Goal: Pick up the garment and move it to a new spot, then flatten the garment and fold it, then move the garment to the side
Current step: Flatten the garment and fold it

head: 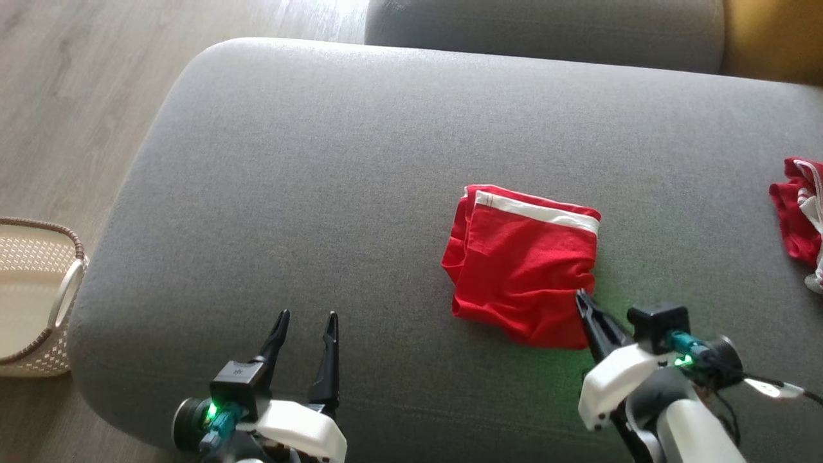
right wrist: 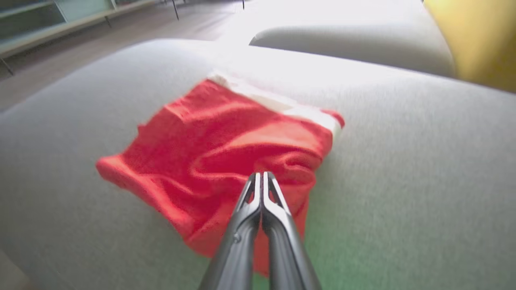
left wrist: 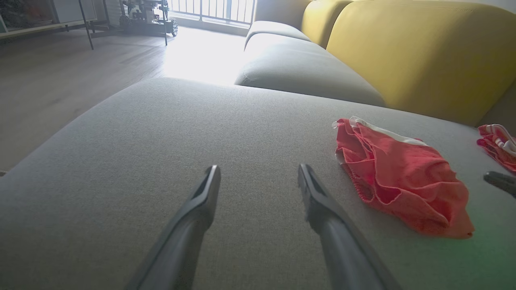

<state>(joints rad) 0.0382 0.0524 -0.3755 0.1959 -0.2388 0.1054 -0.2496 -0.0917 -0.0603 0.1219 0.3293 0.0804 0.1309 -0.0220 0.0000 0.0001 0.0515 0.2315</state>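
Note:
The garment (head: 524, 270), red with a white band, lies folded into a rough square on the grey couch seat (head: 321, 193). My right gripper (head: 580, 296) is shut, its tips touching the garment's near right edge. In the right wrist view the shut fingers (right wrist: 262, 175) point onto the wrinkled red cloth (right wrist: 225, 145), and I see no cloth between them. My left gripper (head: 307, 316) stands open over bare cushion near the front edge, well left of the garment. The left wrist view has its spread fingers (left wrist: 258, 169) with the garment (left wrist: 403, 181) off to the right.
Another red and white cloth (head: 800, 218) lies at the seat's far right edge. A woven basket (head: 32, 296) stands on the wooden floor to the left. A second grey cushion (head: 546, 26) and a yellow backrest (left wrist: 403, 48) lie beyond.

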